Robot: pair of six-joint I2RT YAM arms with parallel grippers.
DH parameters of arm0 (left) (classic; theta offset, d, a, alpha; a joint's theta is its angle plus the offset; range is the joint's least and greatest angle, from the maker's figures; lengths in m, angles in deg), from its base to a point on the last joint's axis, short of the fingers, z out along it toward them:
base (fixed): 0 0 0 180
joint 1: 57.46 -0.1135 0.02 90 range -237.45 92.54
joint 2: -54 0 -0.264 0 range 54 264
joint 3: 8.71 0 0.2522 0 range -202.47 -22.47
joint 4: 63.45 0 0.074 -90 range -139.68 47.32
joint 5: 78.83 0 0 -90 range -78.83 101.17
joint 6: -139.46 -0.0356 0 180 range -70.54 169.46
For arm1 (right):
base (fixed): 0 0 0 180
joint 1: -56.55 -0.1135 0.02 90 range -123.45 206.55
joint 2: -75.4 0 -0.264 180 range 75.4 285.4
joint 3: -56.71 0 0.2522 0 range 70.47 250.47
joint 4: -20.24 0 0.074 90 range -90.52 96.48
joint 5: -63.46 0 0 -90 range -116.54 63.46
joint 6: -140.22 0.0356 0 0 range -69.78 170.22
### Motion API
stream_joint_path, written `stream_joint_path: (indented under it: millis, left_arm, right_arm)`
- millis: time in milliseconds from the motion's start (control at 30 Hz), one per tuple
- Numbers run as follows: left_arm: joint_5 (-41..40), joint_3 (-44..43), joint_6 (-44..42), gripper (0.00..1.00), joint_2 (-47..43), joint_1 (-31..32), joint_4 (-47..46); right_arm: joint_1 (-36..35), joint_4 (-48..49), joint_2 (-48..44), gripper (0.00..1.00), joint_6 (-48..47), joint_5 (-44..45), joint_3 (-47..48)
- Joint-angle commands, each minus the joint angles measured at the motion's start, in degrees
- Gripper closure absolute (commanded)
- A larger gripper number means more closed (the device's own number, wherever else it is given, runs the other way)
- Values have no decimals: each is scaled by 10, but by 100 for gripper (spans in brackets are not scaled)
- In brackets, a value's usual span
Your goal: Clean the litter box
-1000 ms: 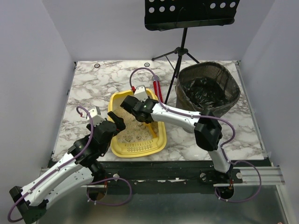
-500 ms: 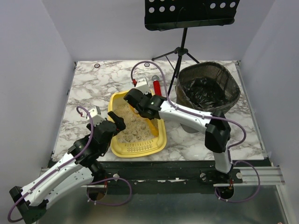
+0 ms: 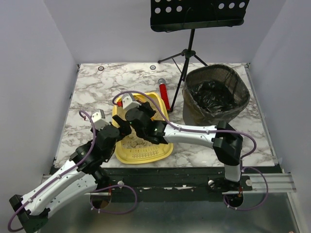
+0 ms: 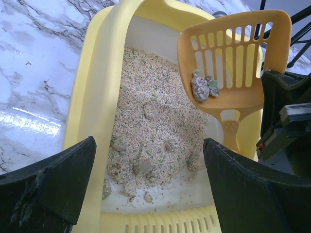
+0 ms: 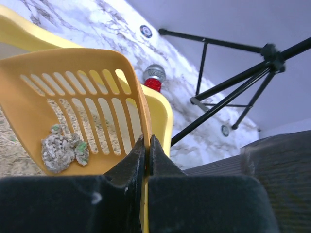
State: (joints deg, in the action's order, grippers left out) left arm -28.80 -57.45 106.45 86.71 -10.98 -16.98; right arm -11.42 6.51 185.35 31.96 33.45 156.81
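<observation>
The litter box (image 3: 146, 158) is a yellow tray of beige pellets at the table's near middle; its left wall (image 4: 104, 97) runs down the left part of the left wrist view. An orange-yellow slotted scoop (image 4: 228, 63) hangs over the litter with grey clumps (image 4: 204, 86) in it. My right gripper (image 5: 146, 141) is shut on the scoop's (image 5: 73, 111) side wall, over the box (image 3: 138, 119). My left gripper (image 4: 149, 145) stands open at the box's left side, its left finger outside the left wall, holding nothing.
A black mesh bin (image 3: 216, 94) with a dark liner stands at the right rear. A red and silver cylinder (image 3: 164, 92) lies just behind the box. A black music stand (image 3: 194, 14) rises at the back, its tripod legs (image 5: 218, 104) on the marble.
My right gripper has shut, and its wrist has risen and turned over the box with the scoop. The left arm has barely moved.
</observation>
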Motion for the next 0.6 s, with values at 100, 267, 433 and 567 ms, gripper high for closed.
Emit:
stream_joint_path:
  millis: [100, 267, 433, 567]
  left_arm:
    - [-11, 2, 16, 1, -55, -2, 30]
    - [-13, 12, 35, 1, -94, -2, 46]
    - [-19, 9, 43, 1, -107, -2, 59]
    - [-26, 7, 48, 1, -107, -2, 66]
  right_arm:
    - [-29, 390, -4, 99, -325, 34, -56]
    - [-41, 736, 67, 99, -720, 31, -48]
    - [-41, 959, 136, 99, -938, -8, -54]
    - [-43, 947, 111, 99, -913, -14, -108]
